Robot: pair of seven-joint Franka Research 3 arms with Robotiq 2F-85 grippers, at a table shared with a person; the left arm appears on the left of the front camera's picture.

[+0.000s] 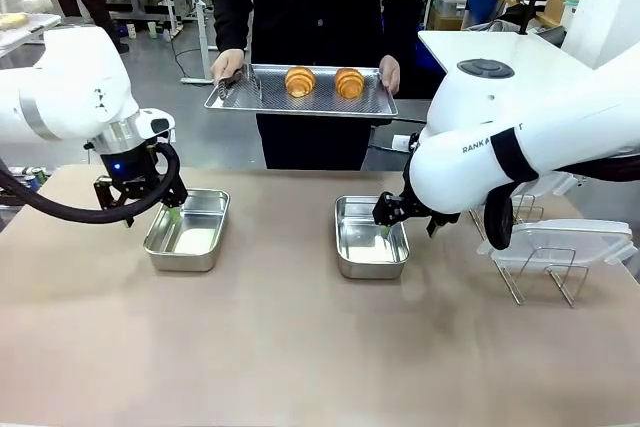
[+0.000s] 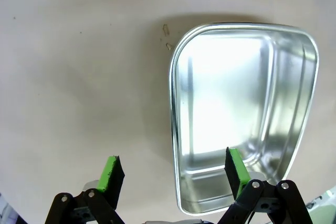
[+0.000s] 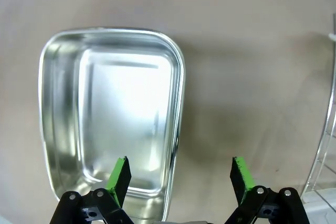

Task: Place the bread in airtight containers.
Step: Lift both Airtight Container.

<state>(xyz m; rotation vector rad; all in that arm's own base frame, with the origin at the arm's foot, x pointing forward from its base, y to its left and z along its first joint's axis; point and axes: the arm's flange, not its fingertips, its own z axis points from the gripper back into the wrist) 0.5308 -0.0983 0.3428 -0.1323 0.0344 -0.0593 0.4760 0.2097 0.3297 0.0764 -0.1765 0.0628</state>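
Looking from the front across the table (image 1: 300, 367): finds the left croissant (image 1: 300, 80) and the right croissant (image 1: 349, 82) side by side on a flat metal tray (image 1: 300, 105). Shows that tray gripped at one end by a person's hand (image 1: 228, 65) and at the other by the second hand (image 1: 389, 72), raised beyond the table's far edge, well apart from both steel pans. Places the left gripper (image 1: 172, 212) low at the far left corner of the left pan (image 1: 185, 257), and the right gripper (image 1: 390, 227) low at the right rim of the right pan (image 1: 370, 267). Catches a wire rack (image 1: 535, 277) bearing clear lids (image 1: 560, 242) just beside the right arm.

Switching to the left wrist: makes plain the left gripper (image 2: 173, 170) spread wide and holding nothing, one green pad (image 2: 111, 174) over bare table, the other above the left pan (image 2: 294, 103), the rim running between them. Cannot tell whether either touches metal.

Turning to the right wrist: reveals the right gripper (image 3: 181, 176) likewise spread wide and empty, one green pad (image 3: 121, 177) over the floor of the right pan (image 3: 63, 129), the other outside it over the table, rim between. Adds a sliver of the wire rack (image 3: 328, 145) at the side.
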